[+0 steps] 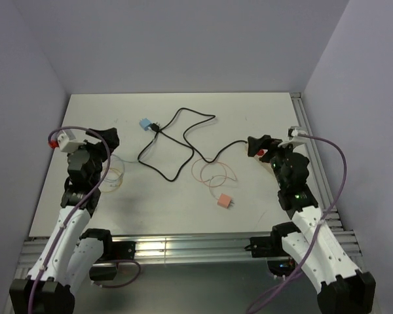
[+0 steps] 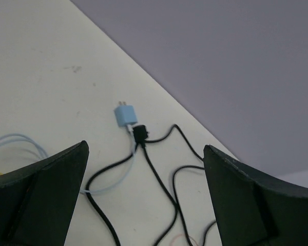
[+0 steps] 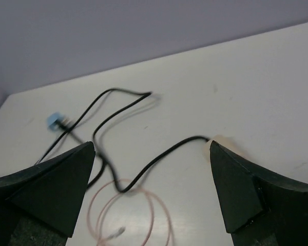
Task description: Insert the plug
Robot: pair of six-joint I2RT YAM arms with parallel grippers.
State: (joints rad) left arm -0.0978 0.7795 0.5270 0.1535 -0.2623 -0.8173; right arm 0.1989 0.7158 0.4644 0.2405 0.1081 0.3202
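Note:
A blue adapter (image 1: 145, 123) lies at the back middle of the table, with the black plug (image 1: 156, 128) of a black cable (image 1: 183, 140) touching it. In the left wrist view the adapter (image 2: 125, 116) and plug (image 2: 139, 134) sit ahead of my open, empty left gripper (image 2: 145, 169). The left gripper (image 1: 108, 137) hovers left of them. The cable's other end runs under my right gripper (image 1: 259, 145), which is open and empty. In the right wrist view (image 3: 152, 154) the cable (image 3: 159, 159) ends at a pale piece (image 3: 215, 141) by the right finger.
A pink adapter (image 1: 224, 201) lies near the front middle, with a thin pink cable coil (image 1: 213, 173) behind it. A light blue and yellow cable coil (image 1: 112, 173) lies under the left arm. Purple walls close the back and sides.

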